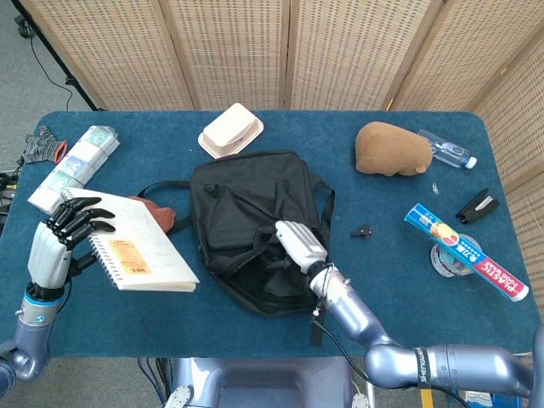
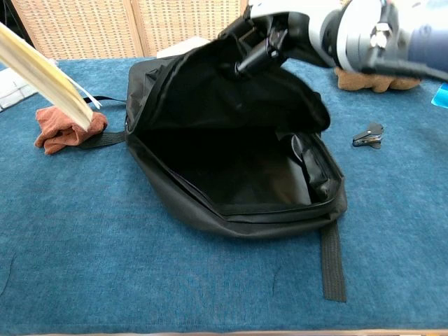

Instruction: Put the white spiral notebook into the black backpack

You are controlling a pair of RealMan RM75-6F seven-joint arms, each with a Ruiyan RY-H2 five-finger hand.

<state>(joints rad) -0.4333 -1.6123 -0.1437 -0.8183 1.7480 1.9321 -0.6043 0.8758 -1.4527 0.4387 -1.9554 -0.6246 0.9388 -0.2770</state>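
Observation:
The black backpack (image 1: 255, 225) lies in the middle of the blue table, its main compartment gaping wide in the chest view (image 2: 231, 161). My right hand (image 1: 293, 242) grips the raised top flap (image 2: 269, 35) and holds it up. The white spiral notebook (image 1: 140, 246) is held tilted above the table left of the backpack, gripped at its spiral edge by my left hand (image 1: 64, 238). In the chest view only the notebook's edge (image 2: 42, 77) shows at upper left; the left hand is out of frame there.
A rust-red cloth (image 2: 66, 129) lies by the backpack's left strap. A beige food box (image 1: 230, 130), a brown plush (image 1: 391, 149), a water bottle (image 1: 446, 153), a wrap box (image 1: 466, 253), a small black clip (image 2: 367, 135) and a packet of tissues (image 1: 72, 166) lie around.

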